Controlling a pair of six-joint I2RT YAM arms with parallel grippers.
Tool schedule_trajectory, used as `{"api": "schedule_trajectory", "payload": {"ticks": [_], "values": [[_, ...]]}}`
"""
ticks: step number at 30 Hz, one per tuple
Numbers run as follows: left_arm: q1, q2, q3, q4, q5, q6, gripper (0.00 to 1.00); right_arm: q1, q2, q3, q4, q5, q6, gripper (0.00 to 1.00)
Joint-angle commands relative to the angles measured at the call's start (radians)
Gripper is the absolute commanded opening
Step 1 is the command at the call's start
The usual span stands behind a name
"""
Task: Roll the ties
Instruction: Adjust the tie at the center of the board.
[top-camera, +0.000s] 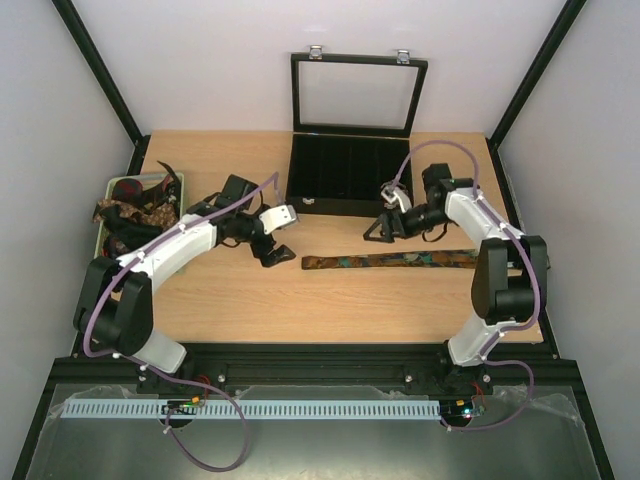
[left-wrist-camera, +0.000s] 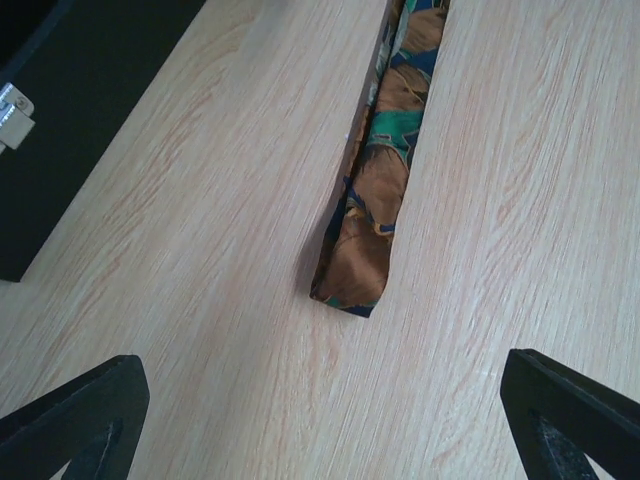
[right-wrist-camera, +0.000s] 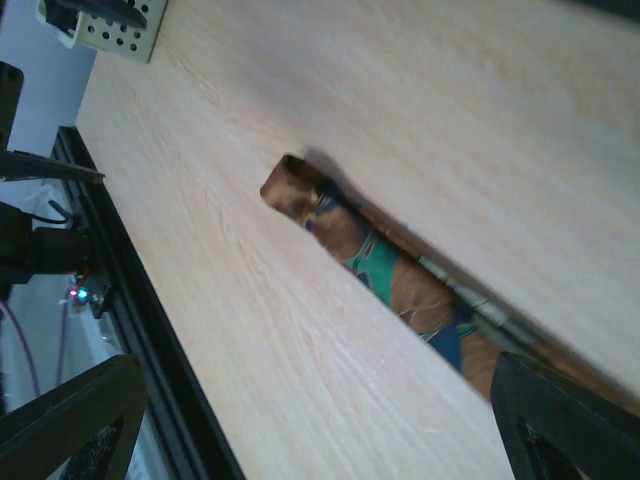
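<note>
One tie (top-camera: 390, 260), patterned in brown, green and blue, lies flat and straight across the table's middle. Its narrow left end (left-wrist-camera: 362, 262) shows ahead of my left gripper (left-wrist-camera: 320, 430), which is open and empty. In the top view the left gripper (top-camera: 270, 252) hovers just left of that end. My right gripper (top-camera: 377, 231) hangs open above and slightly behind the tie's middle, holding nothing. In the right wrist view the tie (right-wrist-camera: 385, 270) runs diagonally, passing close to the right fingertip (right-wrist-camera: 560, 420). More ties (top-camera: 135, 210) are heaped in the basket.
A pale green basket (top-camera: 103, 238) sits at the table's left edge. A black compartmented box (top-camera: 345, 175) stands at the back centre, its glass lid (top-camera: 358, 95) raised. The box's corner (left-wrist-camera: 60, 110) lies behind and slightly right of the left gripper. Black frame posts flank the table.
</note>
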Motion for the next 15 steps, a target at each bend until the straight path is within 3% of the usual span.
{"api": "schedule_trajectory", "payload": {"ticks": [1, 9, 15], "values": [[-0.01, -0.014, -0.033, -0.007, 0.012, 0.059, 0.99, 0.03, -0.034, -0.119, 0.004, -0.052, 0.076, 0.95], [-0.021, -0.008, -0.133, 0.12, -0.037, 0.023, 0.99, 0.079, 0.012, -0.131, -0.011, 0.004, 0.04, 0.92], [-0.109, 0.068, -0.14, 0.18, -0.096, -0.007, 0.99, 0.079, 0.068, -0.086, -0.062, 0.015, 0.018, 0.87]]}}
